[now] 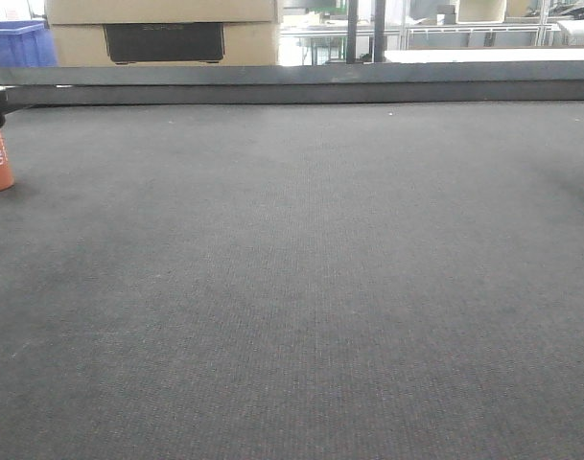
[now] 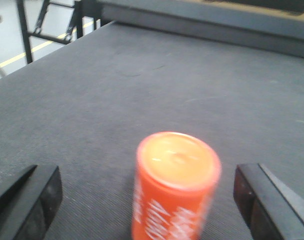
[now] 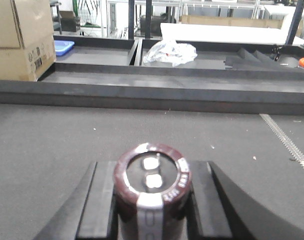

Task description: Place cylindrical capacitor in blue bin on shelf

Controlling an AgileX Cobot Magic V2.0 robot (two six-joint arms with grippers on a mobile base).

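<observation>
Grasping is done: the cylindrical capacitor (image 3: pixel 152 172) is clamped in the right pincer (image 3: pixel 152 200); the left pincer (image 2: pixel 149 200) is spread around the orange 4680 cylinder (image 2: pixel 176 170). Placing is not yet done.

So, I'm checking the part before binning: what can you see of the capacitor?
The capacitor is a short dark cylinder with a light grey stripe down its side and two silvery terminals on its flat top. It stands upright, gripped between the right hand's fingers; its base is out of frame.
</observation>
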